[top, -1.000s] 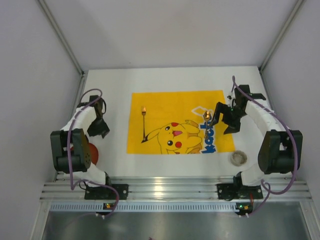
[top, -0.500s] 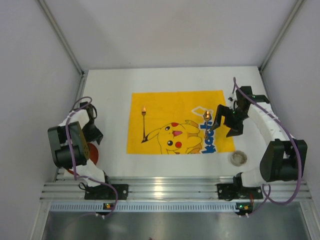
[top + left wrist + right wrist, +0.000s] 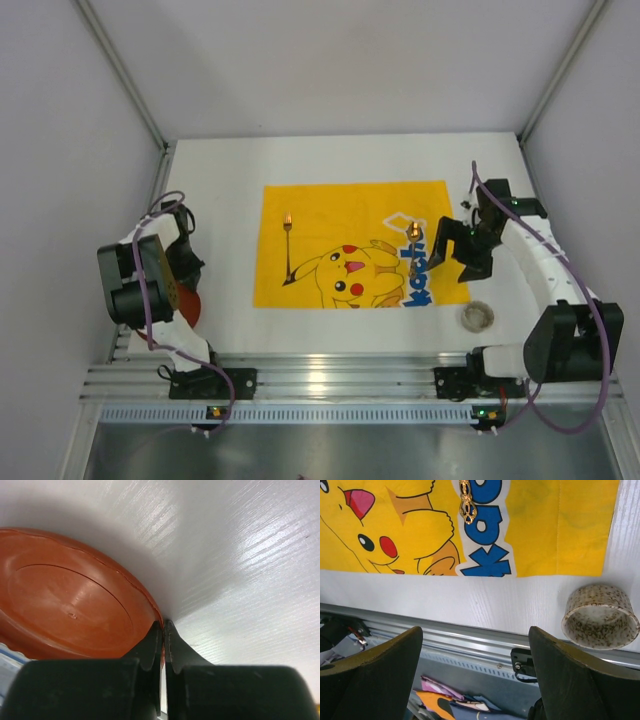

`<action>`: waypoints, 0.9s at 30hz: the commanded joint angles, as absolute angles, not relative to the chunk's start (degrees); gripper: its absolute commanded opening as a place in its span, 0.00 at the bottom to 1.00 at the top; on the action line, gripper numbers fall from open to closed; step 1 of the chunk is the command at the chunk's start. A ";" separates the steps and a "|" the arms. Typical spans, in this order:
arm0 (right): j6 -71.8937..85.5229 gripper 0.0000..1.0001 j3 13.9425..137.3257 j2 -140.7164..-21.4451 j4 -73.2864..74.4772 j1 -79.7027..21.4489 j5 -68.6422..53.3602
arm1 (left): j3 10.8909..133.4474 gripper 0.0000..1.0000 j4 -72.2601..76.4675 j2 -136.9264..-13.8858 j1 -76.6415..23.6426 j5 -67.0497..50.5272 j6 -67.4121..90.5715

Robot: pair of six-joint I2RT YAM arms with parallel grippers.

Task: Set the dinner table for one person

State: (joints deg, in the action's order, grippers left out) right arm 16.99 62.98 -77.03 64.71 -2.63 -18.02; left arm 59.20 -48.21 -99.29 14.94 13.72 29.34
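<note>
Claw L (image 3: 163, 631): low, arm folded, pinching plate (image 3: 70, 605) rim | claw R (image 3: 475, 632): outstretched, agape

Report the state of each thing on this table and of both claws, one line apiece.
left claw: shut on the plate's rim.
right claw: open, empty.
plate: empty, off the cloth.
fork: lying flat on the cloth.
spoon: lying flat on the cloth.
cup: upright, empty, on the dinner table beside the cloth.
cloth: spread flat.
</note>
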 commanded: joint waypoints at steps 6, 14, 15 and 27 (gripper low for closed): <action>19.60 0.88 60.21 -68.21 66.53 -3.08 -17.67 | 65.55 0.00 -46.91 -98.18 8.82 13.35 28.83; 23.11 0.88 60.20 -64.07 66.27 -3.16 -15.82 | 93.64 0.00 -55.64 -106.67 -20.34 13.12 32.08; 23.29 0.89 60.47 -63.81 66.18 -3.08 -15.39 | 96.13 0.00 -55.63 -108.35 -22.83 13.10 32.08; 26.10 0.90 57.48 -57.31 66.36 -2.99 -12.83 | 131.75 0.00 -63.81 -137.98 -45.08 7.30 27.25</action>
State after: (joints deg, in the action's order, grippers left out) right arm 24.25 58.13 -59.88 66.08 -2.61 -14.20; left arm 128.09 -57.98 -136.55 -43.75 8.03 28.42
